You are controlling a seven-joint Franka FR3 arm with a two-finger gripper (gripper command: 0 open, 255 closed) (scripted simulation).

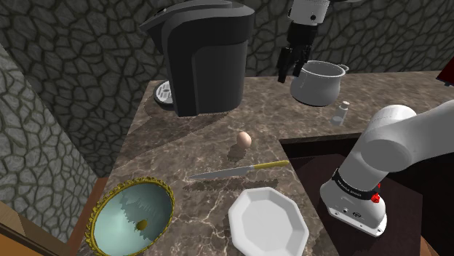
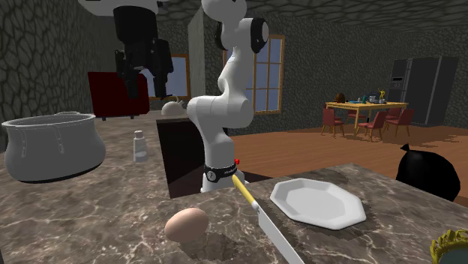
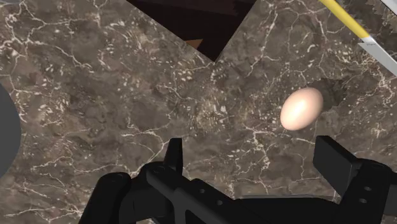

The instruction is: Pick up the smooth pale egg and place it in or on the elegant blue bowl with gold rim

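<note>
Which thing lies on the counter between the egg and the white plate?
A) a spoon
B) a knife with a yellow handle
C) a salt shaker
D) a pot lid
B: the knife, with its yellow handle, lies between the egg and the white plate.

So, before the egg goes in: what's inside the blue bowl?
The bowl shows a pale blue inside with one small gold spot at the bottom; its nearest edge is cut off.

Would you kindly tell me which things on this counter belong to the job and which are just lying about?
Job: egg, bowl, open gripper.
Lying about: knife, plate, pot, coffee machine, small bottle.
</note>
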